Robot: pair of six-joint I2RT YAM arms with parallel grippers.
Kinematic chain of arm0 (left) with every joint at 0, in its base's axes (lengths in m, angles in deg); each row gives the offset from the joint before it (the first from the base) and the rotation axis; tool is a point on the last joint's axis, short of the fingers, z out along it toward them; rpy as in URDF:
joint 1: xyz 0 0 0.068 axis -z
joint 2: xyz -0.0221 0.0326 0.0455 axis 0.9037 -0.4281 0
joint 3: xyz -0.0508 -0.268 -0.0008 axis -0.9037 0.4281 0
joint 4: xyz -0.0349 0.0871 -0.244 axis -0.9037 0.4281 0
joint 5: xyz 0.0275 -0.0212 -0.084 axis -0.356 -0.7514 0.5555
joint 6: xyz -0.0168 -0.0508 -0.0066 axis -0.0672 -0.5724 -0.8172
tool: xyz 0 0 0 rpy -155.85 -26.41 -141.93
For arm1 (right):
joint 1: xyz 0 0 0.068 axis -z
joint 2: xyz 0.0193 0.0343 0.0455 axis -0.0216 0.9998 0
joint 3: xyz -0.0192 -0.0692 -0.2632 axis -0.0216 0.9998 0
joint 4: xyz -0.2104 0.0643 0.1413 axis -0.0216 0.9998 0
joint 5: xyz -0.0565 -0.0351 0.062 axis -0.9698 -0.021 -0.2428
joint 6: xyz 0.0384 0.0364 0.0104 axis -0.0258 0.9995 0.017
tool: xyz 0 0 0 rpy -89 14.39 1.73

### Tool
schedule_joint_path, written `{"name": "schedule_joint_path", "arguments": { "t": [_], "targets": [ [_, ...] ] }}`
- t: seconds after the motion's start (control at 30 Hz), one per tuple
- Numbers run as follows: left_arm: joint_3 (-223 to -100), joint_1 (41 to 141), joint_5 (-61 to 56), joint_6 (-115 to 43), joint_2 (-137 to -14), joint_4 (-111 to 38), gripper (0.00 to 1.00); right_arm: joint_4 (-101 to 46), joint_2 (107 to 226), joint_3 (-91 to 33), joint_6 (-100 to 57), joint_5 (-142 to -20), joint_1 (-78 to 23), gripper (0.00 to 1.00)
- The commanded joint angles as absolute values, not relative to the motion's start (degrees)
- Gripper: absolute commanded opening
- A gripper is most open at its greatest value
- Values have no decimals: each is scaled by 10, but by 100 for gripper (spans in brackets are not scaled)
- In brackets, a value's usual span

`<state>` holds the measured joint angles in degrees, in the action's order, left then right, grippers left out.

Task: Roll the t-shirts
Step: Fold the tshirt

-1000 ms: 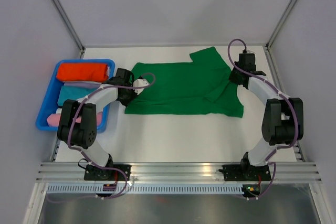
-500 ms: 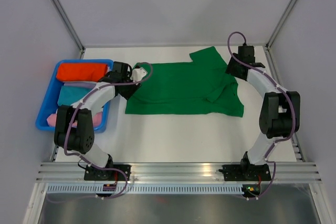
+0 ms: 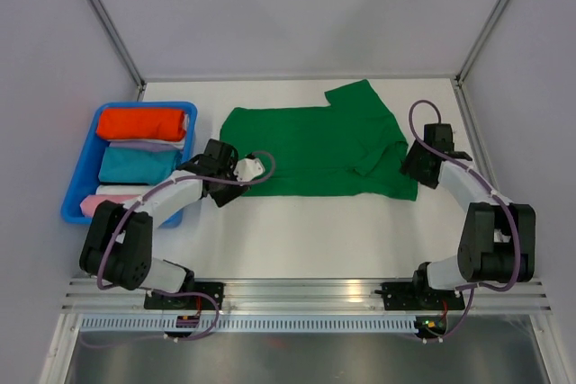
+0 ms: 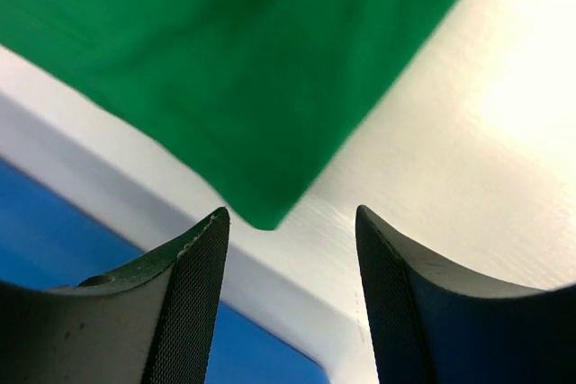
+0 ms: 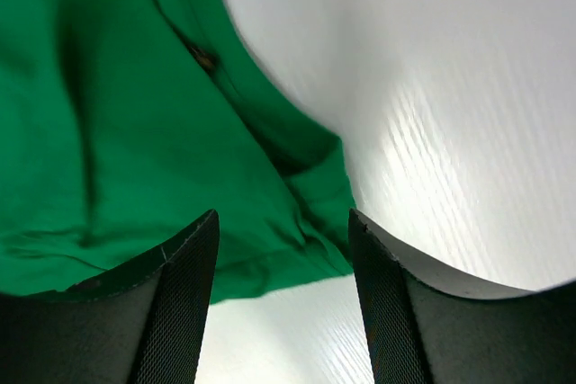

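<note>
White matte bench (image 3: pixel 297 231), grey walls on three sides; open surface lay between the shirt's near hem and the arm bases. Plain emerald-green soft-cloth t-shirt (image 3: pixel 315 146) lay flat at centre-rear, lightly creased. Left end effector (image 4: pixel 292 222) hung over its near-left corner, fingers parted, gripping nothing. Right end effector (image 5: pixel 283 222) hung over the near-right hem corner, likewise parted and empty. Blue plastic bin (image 3: pixel 76 182) at the left edge held an orange-red cloth bundle (image 3: pixel 142 123) and a teal cloth bundle (image 3: pixel 135 165).

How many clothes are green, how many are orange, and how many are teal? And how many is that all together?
Green t-shirt: 1
Orange-red bundle: 1
Teal bundle: 1
Total: 3
</note>
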<state>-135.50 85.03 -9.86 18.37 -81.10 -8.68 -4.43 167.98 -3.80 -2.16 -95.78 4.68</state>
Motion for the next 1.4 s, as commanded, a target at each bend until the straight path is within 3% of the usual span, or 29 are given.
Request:
{"name": "schedule_joint_path", "arguments": {
  "t": [0.0,0.1,0.2,0.27,0.37,0.4,0.57,0.73,1.0,1.07,1.1,1.13,1.17,1.2,1.27,1.37],
  "targets": [
    [-1338,848,-127,219,-834,-135,64,-59,1665,3,-4,-945,51,65],
    [-1331,849,-130,209,-859,-157,64,-77,1690,29,-6,-936,63,61],
    [-1314,849,-129,202,-872,-179,58,-90,1706,47,-8,-911,77,48],
    [-1301,849,-126,203,-872,-194,50,-100,1708,54,-7,-905,83,31],
    [-1280,849,-133,207,-872,-221,21,-102,1701,59,1,-901,91,5],
    [-1271,848,-139,207,-870,-228,3,-99,1688,59,6,-910,94,0],
    [-1251,846,-176,223,-820,-209,2,-72,1618,56,15,-930,98,0],
    [-1238,845,-144,214,-717,-131,2,-36,1558,77,28,-915,97,0],
    [-1216,846,-122,208,-654,-53,2,17,1419,106,62,-953,97,0],
    [-1216,846,-111,209,-636,-25,2,39,1387,106,64,-967,97,7],
    [-1218,846,-109,212,-632,-14,11,45,1358,106,65,-973,97,38],
    [-1220,846,-86,216,-628,6,24,47,1346,103,66,-979,98,54],
    [-1223,846,-82,216,-626,18,39,59,1330,99,68,-989,97,64],
    [-1234,846,-78,214,-627,27,62,63,1324,87,67,-1002,97,73],
    [-1259,846,-78,212,-634,62,73,61,1320,74,57,-1035,98,73],
    [-1288,845,-76,209,-636,105,74,38,1345,48,38,-997,97,68]
  ]
}}
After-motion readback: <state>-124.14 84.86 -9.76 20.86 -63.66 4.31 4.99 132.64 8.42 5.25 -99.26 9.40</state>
